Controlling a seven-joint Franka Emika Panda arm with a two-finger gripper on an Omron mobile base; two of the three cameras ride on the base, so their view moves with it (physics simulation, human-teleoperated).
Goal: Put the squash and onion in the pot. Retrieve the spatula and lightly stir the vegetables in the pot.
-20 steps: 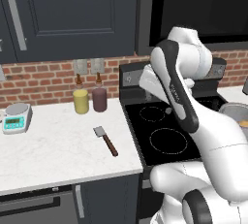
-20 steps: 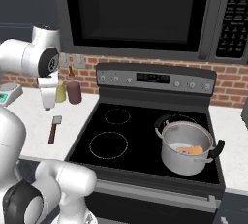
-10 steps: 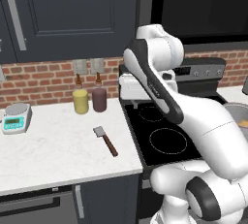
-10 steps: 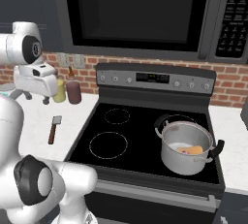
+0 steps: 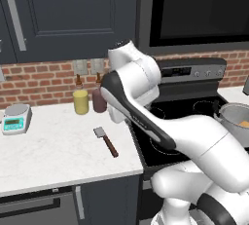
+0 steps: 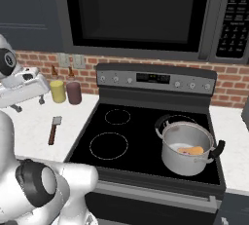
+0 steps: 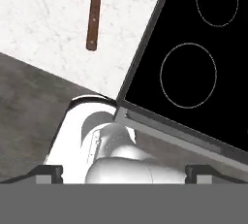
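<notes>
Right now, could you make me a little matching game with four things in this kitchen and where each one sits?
Things:
1. spatula
2. pot
3. squash
4. kitchen scale

Places:
A. inside the pot
B. far left end of the white counter
C. front right burner of the stove
D. flat on the counter beside the stove

Pairs: 1-D, 2-C, 3-A, 4-B
</notes>
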